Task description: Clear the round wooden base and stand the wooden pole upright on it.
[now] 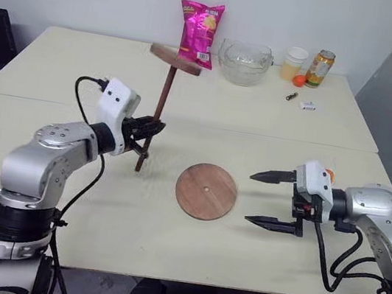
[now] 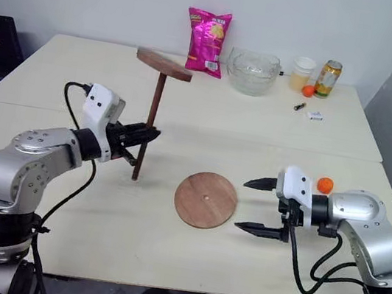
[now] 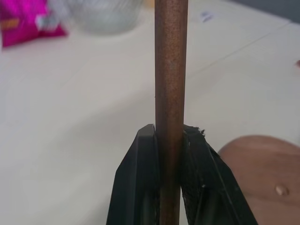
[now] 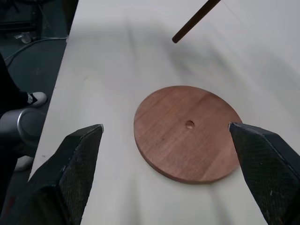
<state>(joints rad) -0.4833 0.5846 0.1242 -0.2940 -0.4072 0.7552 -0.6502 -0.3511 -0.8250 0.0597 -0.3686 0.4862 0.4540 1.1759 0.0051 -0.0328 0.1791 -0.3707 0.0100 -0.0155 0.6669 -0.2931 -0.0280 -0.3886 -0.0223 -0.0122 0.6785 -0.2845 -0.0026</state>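
my left gripper (image 1: pixel 148 129) clamps the wooden pole (image 1: pixel 161 104), a thin dark rod nearly upright, disc end up. my right gripper (image 1: pixel 271 200) gapes beside the round wooden base (image 1: pixel 206 190), flat, smooth, bare.

Bare counter (image 1: pixel 96 213) rings the round wooden base (image 1: pixel 206 190), with the held wooden pole (image 1: pixel 158 115) left of it and the spread right tool (image 1: pixel 271 201) right.

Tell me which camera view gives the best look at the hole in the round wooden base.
The right wrist view: the round wooden base lies close, between the open right gripper fingers, its centre hole plain. Both eye views show the whole disc lying flat on the table, the hole a faint dot. The left wrist view catches just its edge, hole included, beside the wooden pole.
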